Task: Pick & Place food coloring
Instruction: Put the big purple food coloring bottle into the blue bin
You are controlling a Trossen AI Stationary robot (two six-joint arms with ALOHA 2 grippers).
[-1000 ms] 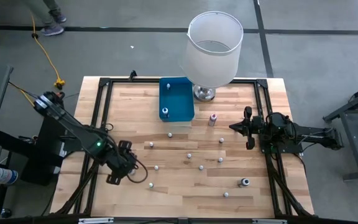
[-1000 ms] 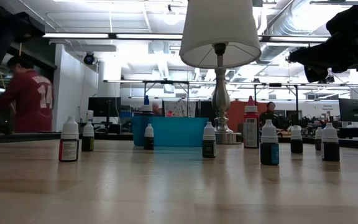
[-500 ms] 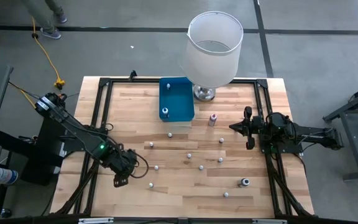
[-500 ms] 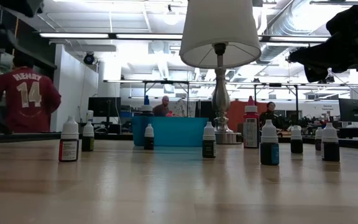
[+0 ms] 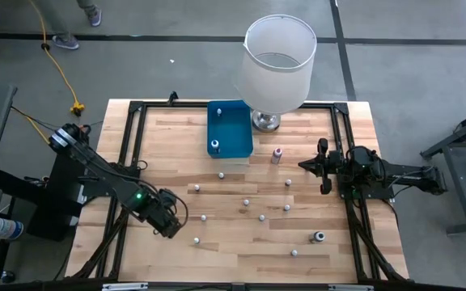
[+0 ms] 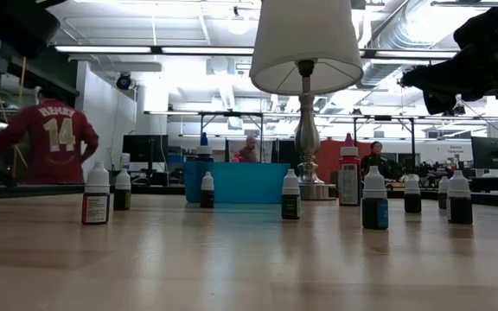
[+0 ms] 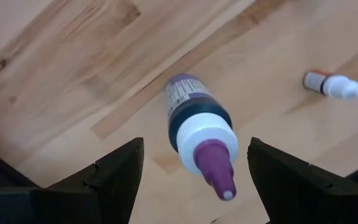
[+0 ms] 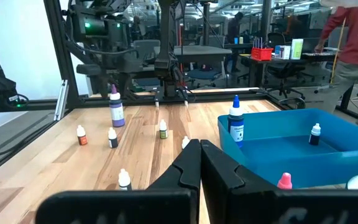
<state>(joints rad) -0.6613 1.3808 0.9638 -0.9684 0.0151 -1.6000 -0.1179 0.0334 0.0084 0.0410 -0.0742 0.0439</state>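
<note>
The purple-capped bottle (image 7: 199, 130) of food coloring stands upright on the wooden table (image 5: 168, 129), well off from the blue bin (image 5: 230, 129) toward the table's near-left part. If the left gripper (image 5: 171, 227) descends off-centre, a finger could clip the narrow tip and topple it. It sits between the jaws, which stand wide apart and touch nothing. The right gripper (image 5: 323, 166), jaws together, waits across the table from the bin.
</note>
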